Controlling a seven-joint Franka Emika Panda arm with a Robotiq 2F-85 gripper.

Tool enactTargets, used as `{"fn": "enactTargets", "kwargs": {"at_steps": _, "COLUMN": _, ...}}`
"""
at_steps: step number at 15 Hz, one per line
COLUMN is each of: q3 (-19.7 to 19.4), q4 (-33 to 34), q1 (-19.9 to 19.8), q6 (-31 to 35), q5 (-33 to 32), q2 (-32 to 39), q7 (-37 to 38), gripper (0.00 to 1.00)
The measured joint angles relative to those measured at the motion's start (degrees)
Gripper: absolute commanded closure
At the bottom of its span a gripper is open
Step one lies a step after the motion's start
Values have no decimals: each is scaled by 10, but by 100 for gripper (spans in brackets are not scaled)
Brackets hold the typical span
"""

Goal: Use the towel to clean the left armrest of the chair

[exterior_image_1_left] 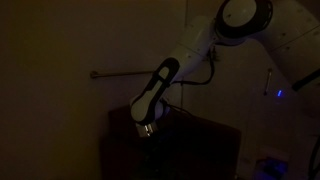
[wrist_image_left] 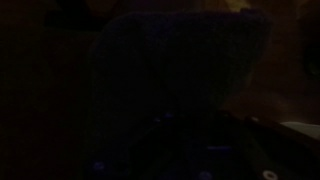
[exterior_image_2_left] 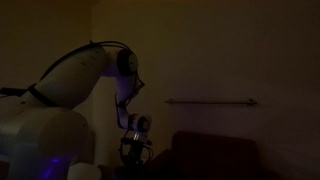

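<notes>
- My hand [exterior_image_1_left: 150, 128] is closed most of the way; in this dark I cannot tell whether it holds any cloth.
- It hangs below the top edge of the large boxy dark brown armchair [exterior_image_1_left: 200, 150]; its left armrest is lost in shadow.
- A thin wall-mounted rail [exterior_image_1_left: 130, 73] runs behind my white arm [exterior_image_1_left: 190, 50], well apart.

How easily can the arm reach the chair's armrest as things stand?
Probably yes: the pincer hangs right at the chair, below its top edge, with nothing seen between them. The dark hides the armrest itself.
</notes>
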Motion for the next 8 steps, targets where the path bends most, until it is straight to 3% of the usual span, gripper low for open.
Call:
{"fn": "enactTargets", "kwargs": {"at_steps": 4, "q3": -13, "q4": -25, "q1": 30, "q6": 62, "q5": -62, "q2": -66, "q7": 37, "gripper": 93}}
{"fn": "enactTargets", "kwargs": {"at_steps": 8, "q3": -26, "q4": -11, "q1": 34, "q6": 150, "q5": -100, "q2": -77, "q7": 42, "gripper": 93}}
